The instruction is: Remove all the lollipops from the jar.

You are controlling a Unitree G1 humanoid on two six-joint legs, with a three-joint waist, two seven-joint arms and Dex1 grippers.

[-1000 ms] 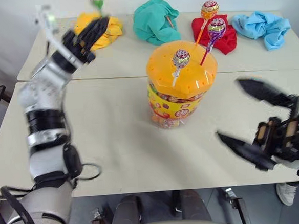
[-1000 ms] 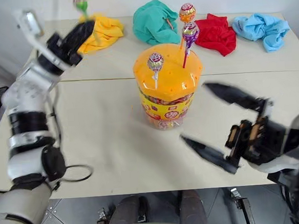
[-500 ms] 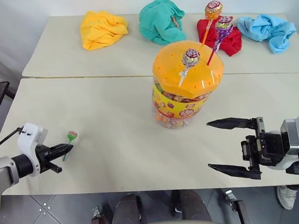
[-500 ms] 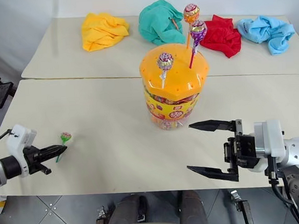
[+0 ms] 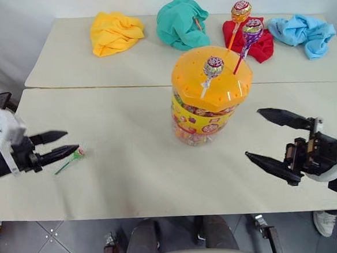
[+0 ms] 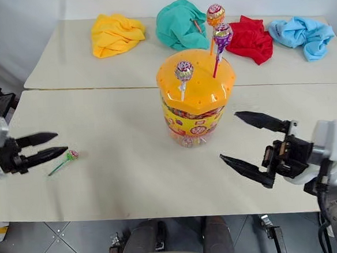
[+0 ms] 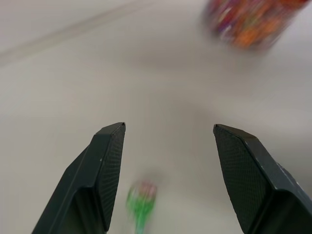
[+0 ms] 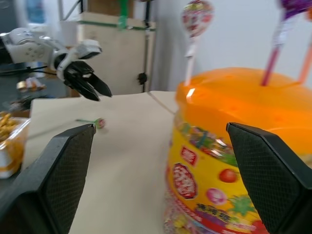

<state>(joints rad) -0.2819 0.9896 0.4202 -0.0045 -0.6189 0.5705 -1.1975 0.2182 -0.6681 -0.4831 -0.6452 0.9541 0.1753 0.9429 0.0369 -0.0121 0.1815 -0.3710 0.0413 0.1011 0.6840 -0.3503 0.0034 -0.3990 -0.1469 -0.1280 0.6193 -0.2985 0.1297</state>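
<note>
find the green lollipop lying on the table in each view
Left eye view: green lollipop just off the left hand.
Right eye view, same spot.
Left wrist view, between the fingers.
Right wrist view, far beyond.
Shared landmark: the jar.

The jar stands upright near the middle of the bench, a clear tub with a yellow-red label and a domed orange lid dotted with holes. Three lollipops stand in the lid: a white-stick one toward the front, a purple one on a red stick and an orange one at the back. The green lollipop lies flat on the bench, well left of the jar.
</note>
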